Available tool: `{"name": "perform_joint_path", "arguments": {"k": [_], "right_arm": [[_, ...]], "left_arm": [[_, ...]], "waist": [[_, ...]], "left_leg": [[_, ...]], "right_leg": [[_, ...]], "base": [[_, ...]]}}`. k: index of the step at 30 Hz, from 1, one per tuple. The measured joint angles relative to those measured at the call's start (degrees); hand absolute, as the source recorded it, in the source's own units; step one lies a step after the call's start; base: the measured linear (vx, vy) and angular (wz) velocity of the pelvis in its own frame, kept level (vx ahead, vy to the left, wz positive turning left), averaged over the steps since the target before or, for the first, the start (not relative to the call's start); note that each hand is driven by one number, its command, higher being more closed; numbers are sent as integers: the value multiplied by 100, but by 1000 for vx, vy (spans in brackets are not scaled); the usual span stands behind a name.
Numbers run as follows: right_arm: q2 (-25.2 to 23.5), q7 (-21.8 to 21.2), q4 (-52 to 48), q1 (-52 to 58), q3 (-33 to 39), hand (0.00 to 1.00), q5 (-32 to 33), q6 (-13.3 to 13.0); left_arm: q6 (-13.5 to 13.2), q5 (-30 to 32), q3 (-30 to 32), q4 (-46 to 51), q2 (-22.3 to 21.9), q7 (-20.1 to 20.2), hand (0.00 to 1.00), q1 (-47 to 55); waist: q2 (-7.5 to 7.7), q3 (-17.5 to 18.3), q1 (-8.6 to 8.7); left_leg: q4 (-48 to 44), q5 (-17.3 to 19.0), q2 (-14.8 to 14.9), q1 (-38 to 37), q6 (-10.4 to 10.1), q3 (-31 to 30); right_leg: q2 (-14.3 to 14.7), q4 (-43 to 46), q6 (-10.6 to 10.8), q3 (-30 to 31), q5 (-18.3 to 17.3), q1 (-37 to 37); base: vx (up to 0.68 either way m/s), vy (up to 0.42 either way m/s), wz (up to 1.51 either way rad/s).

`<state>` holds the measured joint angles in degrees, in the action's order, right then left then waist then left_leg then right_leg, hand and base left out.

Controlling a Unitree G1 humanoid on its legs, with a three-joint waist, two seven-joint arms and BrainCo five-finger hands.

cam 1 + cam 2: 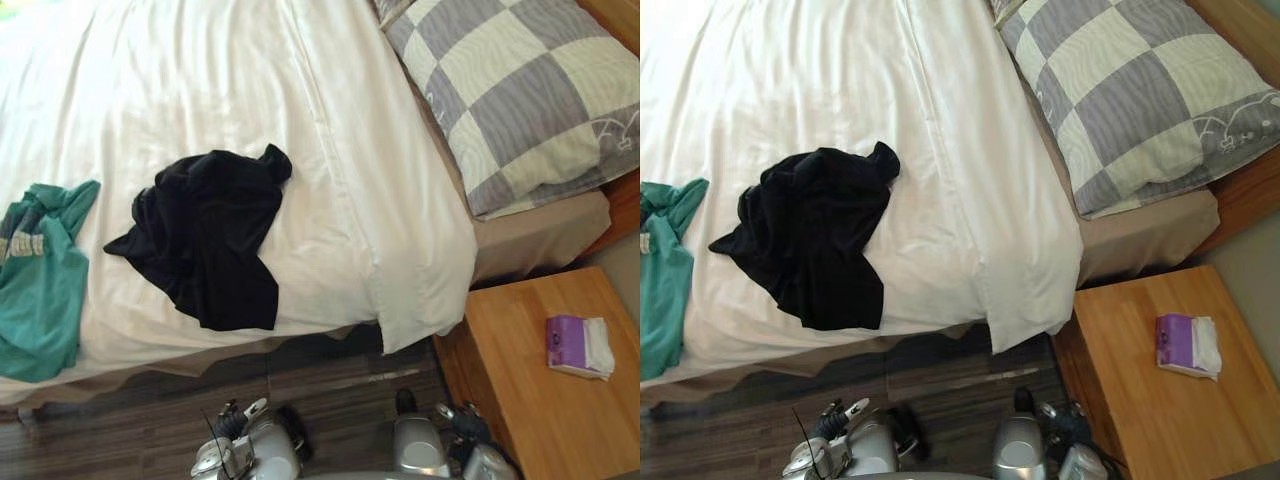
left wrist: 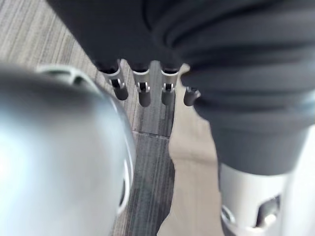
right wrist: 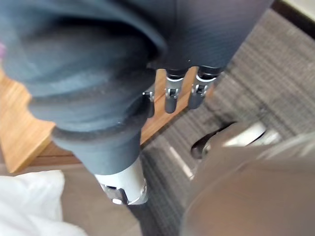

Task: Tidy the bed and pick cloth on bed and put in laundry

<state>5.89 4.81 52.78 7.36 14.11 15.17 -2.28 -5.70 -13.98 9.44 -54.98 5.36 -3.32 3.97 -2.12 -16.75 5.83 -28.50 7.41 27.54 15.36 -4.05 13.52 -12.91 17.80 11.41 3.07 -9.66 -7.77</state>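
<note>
Head camera: I see a black garment (image 1: 200, 235) crumpled on the white duvet (image 1: 330, 130) by its near edge, with a teal shirt (image 1: 40, 280) to its left and a checked pillow (image 1: 520, 95) far right.

Left wrist: my left hand (image 2: 143, 93) hangs over the floor (image 2: 39, 34), fingers straight.

Right wrist: my right hand (image 3: 170, 98) is beside the wooden nightstand (image 3: 19, 132), fingers seemingly relaxed.

Wooden nightstand (image 1: 520, 380) on dark wood-grain floor (image 1: 330, 385).

- A wooden nightstand (image 1: 520, 390) is standing on the dark striped floor (image 1: 330, 385).
- A purple tissue pack (image 1: 578, 347) is lying on it, white tissue sticking out.
</note>
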Motion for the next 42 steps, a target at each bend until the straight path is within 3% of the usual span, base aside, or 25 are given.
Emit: {"name": "perform_joint_path", "arguments": {"k": [2,3,4,5,6,7,8,9,10,11,13,14,21,23,25,29,31,33,34,35,36,39,40,41,42], "right_arm": [[65,-1,156,210,94,0,-3,8],[112,-5,356,256,82,0,-4,41],[127,13,433,313,192,0,0,33],[20,17,514,237,231,0,0,32],[-194,94,587,207,387,0,-1,71],[-232,116,665,189,401,0,-3,98],[-238,115,641,152,227,0,-13,134],[-238,119,637,154,131,0,-17,131],[-267,128,612,149,-8,0,-26,133],[-286,105,457,159,-217,0,-165,133],[-245,2,135,179,-390,0,-269,87],[-225,-61,-91,170,-476,0,-399,42],[-59,-172,-222,76,-733,0,-698,-78],[58,-166,-187,-57,-903,0,-889,-78],[253,-130,-7,-228,-1079,0,-1230,-39],[269,-135,-39,-357,-1190,0,-1525,-7],[268,-136,-82,-361,-1174,0,-1541,21],[299,-137,-82,-337,-1163,0,-1552,25],[245,-139,-51,-359,-1152,0,-1568,43],[84,-175,-33,-345,-1015,0,-1574,42],[22,-177,-34,-344,-969,0,-1576,43],[-146,-167,-122,-373,-982,0,-1582,73],[-213,-156,-123,-383,-1064,0,-1583,72],[-290,-160,-166,-385,-1099,0,-1594,56],[-294,-161,-172,-384,-1125,0,-1594,43]], "left_arm": [[-28,3,13,-1,-10,-41,0,18],[-19,4,-2,-18,-70,-50,0,52],[-21,-4,-60,-19,-149,-44,0,114],[-47,15,-80,-77,-51,-89,0,71],[-68,-15,-30,-117,84,-116,0,38],[-32,-15,-32,-182,195,-116,0,24],[-25,-15,-27,-185,306,-133,0,82],[-13,-14,-30,-186,321,-145,0,98],[2,-15,-36,-180,326,-155,0,149],[3,-15,-42,-170,326,-143,0,185],[8,-1,-45,-133,280,-60,0,183],[27,16,-45,-128,240,-44,0,167],[80,351,-338,-68,-79,-48,0,130],[50,298,-551,145,-135,-39,0,71],[21,175,-671,211,-194,-35,0,37],[28,191,-653,189,-173,-37,0,96],[46,207,-644,86,-159,-44,0,56],[44,234,-661,57,-220,-45,0,30],[48,246,-668,-7,-205,-40,0,-59],[50,273,-749,-92,-71,-48,0,-145],[51,297,-770,-127,-28,-48,0,-170],[170,365,-758,-189,100,-53,0,-64],[178,352,-736,-188,121,-52,0,-3],[213,339,-702,-189,211,-54,0,16],[215,339,-700,-191,247,-53,0,3]], "waist": [[-35,130,10],[-95,257,21],[-143,343,44],[88,339,46],[352,442,46],[433,548,-39],[524,607,-113],[530,608,-114],[517,603,-115],[449,601,-104],[361,589,-56],[375,596,-34],[147,514,-102],[141,405,-131],[35,326,-214],[63,302,-330],[55,317,-294],[-10,357,-267],[25,409,-267],[256,498,-220],[309,524,-216],[241,507,-353],[258,517,-362],[255,517,-316],[255,517,-309]], "left_leg": [[396,-7,154,71,-7,-585],[661,-150,152,1,-348,-775],[1009,-421,28,-199,-1053,-686],[792,-339,-129,-174,-1155,-583],[576,-116,-471,-45,-1124,-468],[485,-31,-467,8,-1076,-211],[661,-69,-477,-181,-1031,152],[763,-95,-481,-290,-994,236],[1161,-236,-554,-679,-837,422],[1711,-456,-678,-1082,-699,608],[2094,-611,-930,-1282,-546,771],[2181,-624,-1212,-1353,-521,811],[2475,-857,-1596,-1435,-250,486],[1797,-857,-1679,-896,-250,480],[1151,-859,-1639,-610,-245,1048],[1131,-643,-1644,-575,-79,1152],[1068,-536,-1315,-597,5,1168],[1364,-581,-1178,-718,-160,1095],[1590,-518,-1403,-815,-337,1008],[1937,-646,-1749,-814,-214,1040],[2018,-673,-1824,-814,-177,1053],[2498,-770,-1854,-1095,-42,1307],[2605,-792,-1860,-1204,-9,1339],[2694,-813,-1835,-1300,20,1312],[2721,-831,-1825,-1324,38,1298]], "right_leg": [[-330,310,291,35,-215,-190],[-544,283,360,51,-245,-237],[-775,29,363,103,-144,-157],[-1031,-85,351,212,-22,-104],[-1329,-340,259,216,722,-214],[-1315,-634,-237,-26,1755,-409],[-1266,-493,-713,-690,2067,-616],[-1150,-335,-593,-966,1905,-602],[-670,14,-170,-1269,1435,-509],[49,431,-114,-1295,852,-385],[601,671,-435,-1455,156,-330],[631,487,-720,-1743,-85,-172],[355,-390,-702,-2116,-103,455],[116,-357,-593,-2352,-108,457],[-136,-371,-489,-2521,16,596],[-244,-607,-436,-2589,234,647],[-329,-611,-312,-2592,311,696],[-348,-802,-108,-2626,474,779],[-450,-960,2,-2606,617,800],[-682,-1126,-45,-2634,917,731],[-743,-1106,-109,-2642,1024,665],[-733,-832,-910,-3288,1624,396],[-684,-707,-850,-3345,1559,327],[-385,-581,-622,-3015,1203,306],[-211,-587,-587,-2808,1057,293]], "base": [[120,561,19],[146,740,3],[148,805,-5],[101,800,-18],[50,741,-47],[41,792,-87],[54,626,-88],[116,504,-80],[162,409,-48],[165,361,-45],[78,241,-12],[33,205,-2],[-44,79,37],[-33,106,69],[-10,124,50],[0,112,0],[-13,162,1],[33,213,1],[71,370,17],[63,343,18],[62,296,14],[59,208,-36],[98,129,-35],[50,25,-8],[56,-27,20]]}}
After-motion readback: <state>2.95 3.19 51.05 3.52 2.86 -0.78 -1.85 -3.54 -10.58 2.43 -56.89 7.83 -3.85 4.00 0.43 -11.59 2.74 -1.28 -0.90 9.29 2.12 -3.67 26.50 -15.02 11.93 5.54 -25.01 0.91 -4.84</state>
